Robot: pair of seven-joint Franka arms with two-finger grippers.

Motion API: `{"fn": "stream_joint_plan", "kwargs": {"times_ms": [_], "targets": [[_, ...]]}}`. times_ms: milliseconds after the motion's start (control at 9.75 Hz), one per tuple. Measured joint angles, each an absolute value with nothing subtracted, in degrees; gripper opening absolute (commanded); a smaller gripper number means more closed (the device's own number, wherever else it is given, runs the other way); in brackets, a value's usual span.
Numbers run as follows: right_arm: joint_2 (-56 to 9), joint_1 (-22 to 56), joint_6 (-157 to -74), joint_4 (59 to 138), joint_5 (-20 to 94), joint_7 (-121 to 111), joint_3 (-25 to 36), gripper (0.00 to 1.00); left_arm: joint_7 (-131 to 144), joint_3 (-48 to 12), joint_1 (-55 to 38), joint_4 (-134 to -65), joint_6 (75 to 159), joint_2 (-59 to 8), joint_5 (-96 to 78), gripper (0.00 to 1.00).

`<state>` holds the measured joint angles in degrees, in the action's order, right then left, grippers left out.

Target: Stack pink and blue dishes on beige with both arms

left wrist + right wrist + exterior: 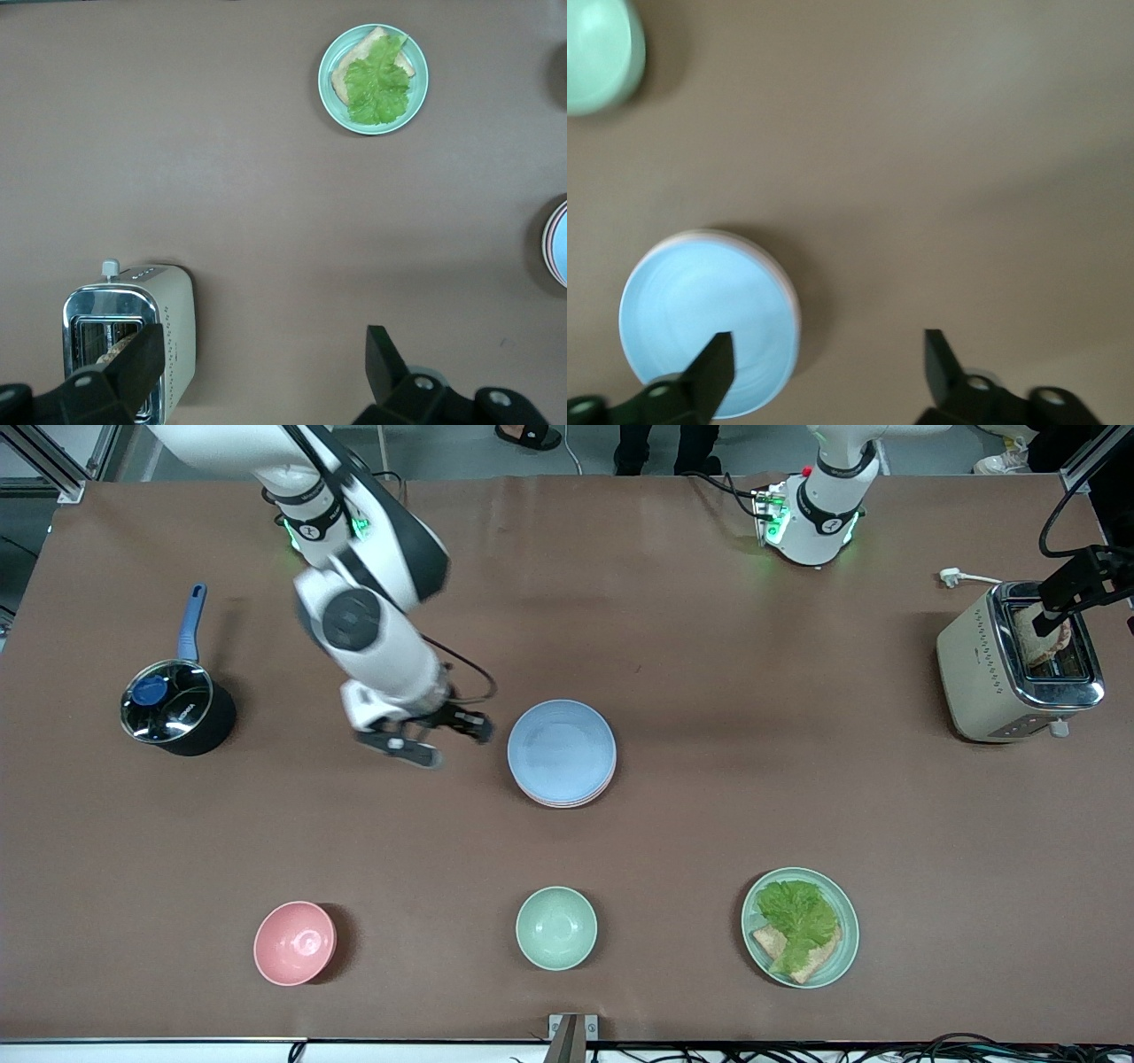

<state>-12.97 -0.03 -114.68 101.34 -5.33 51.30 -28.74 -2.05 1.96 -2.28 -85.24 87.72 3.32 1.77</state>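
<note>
The light blue plate (562,748) lies on top of a stack at the middle of the table. The pink plate (567,802) shows only as a thin rim under it, and the beige plate is hidden. My right gripper (454,744) hangs open and empty just beside the stack, toward the right arm's end. In the right wrist view the blue plate (700,328) lies partly under one finger of the right gripper (828,345). My left gripper (1059,615) is open over the toaster. It also shows in the left wrist view (263,341), where the stack's edge (558,243) is cut off.
A pot with a blue handle (173,708) stands toward the right arm's end. A pink bowl (294,942), a mint bowl (555,926) and a mint plate with lettuce and bread (840,957) line the edge nearest the front camera. A toaster (974,664) stands at the left arm's end.
</note>
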Motion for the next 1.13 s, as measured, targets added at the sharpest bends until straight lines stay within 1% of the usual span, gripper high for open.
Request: {"fn": "stream_joint_plan", "kwargs": {"times_ms": [103,308,513,718,923,1128], "targets": [[-9.2,-0.5,-110.15,98.71,-5.33,46.29,-24.32,1.0,-2.12,2.83,-2.25,-85.24,87.22,3.2,1.26,1.0],[-5.74,-0.88,-103.99,93.53,-5.26,35.92,-14.83,1.0,-2.08,3.16,-2.28,-85.28,86.56,2.85,0.1,1.0],[-3.24,-1.0,-100.63,91.65,-4.99,25.08,-6.06,1.0,-1.94,2.45,-2.37,-85.35,86.42,2.57,0.06,1.0],[-0.41,-1.29,-97.53,91.23,-4.68,13.96,0.48,1.0,-1.34,1.91,-2.37,-85.43,86.38,2.47,0.06,1.0],[0.41,-2.65,-90.99,86.37,-3.36,9.28,1.64,1.0,-0.48,1.77,-2.37,-85.51,86.37,2.44,0.06,1.0],[0.18,-2.63,-88.7,83.83,-2.53,7.35,1.32,1.0,0.03,1.56,-2.37,-85.57,86.34,2.44,0.06,1.0]]}}
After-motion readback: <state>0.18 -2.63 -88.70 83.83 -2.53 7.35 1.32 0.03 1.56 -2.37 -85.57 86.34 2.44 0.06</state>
